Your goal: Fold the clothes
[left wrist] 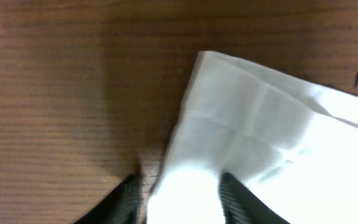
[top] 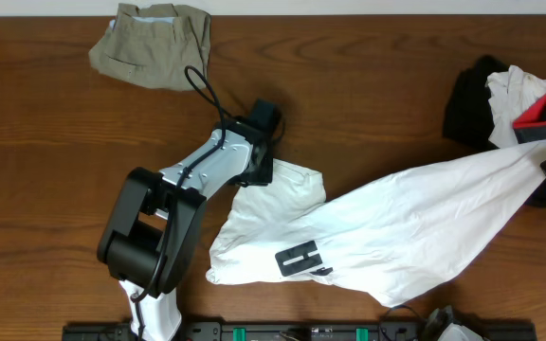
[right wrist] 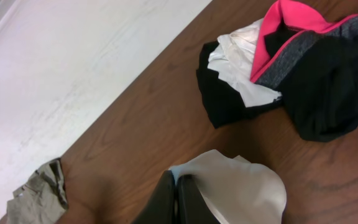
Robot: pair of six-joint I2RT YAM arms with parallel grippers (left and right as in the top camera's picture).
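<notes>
Left wrist view, right up close: the left gripper [left wrist: 179, 208] is down low on the counter [left wrist: 55, 93], its two dark fingers [left wrist: 127, 200] standing partway apart, and the corner of the white top [left wrist: 260, 124] runs in between them. A thin strip of wood shows beside one finger, so whether they pinch the cloth or only straddle it, I cannot tell. Over to the right wrist view: the right gripper [right wrist: 176, 199] has its fingers pressed tight together with a fold of the same white top caught there, the cloth bulging out just beside them. From overhead the picture comes together: the white top lies across the near half of the counter, its black mark [top: 301, 258] facing up near the front edge. One corner sits under the left gripper at centre, and the far end is drawn out in a long taper toward the right gripper at the right edge. Behind that right end sits a heap, with a black piece [right wrist: 334, 93] underneath, a crumpled white piece [right wrist: 241, 62] on it, and a red piece [right wrist: 291, 18] with a grey band on top. Farthest off, at the back left and well apart from everything else, the khaki piece [top: 154, 43] lies bunched by the counter's far edge.
</notes>
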